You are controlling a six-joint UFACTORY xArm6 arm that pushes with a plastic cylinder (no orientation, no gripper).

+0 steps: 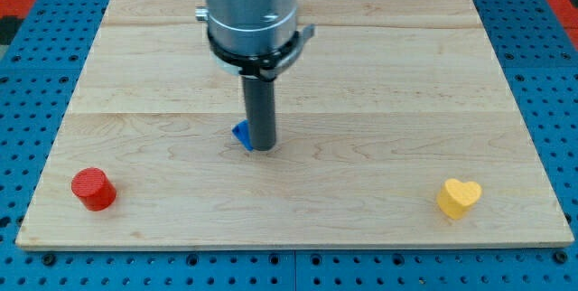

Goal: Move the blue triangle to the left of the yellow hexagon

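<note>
The wooden board holds a yellow heart-shaped block near the view's bottom right. Mid-board, my tip, bare and grasping nothing, touches the blue triangle on its right side, mostly hiding it.

Our arm is a fat, shiny silver-grey tube. A black ring with little side tabs wraps its bottom. Below hangs a straight dark rod ending in my tip.

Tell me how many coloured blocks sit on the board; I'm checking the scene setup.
I can see 3: a red cylinder at the view's bottom left, a yellow heart-shaped block at the bottom right, and a blue block mid-board, partly hidden behind my tip.
</note>
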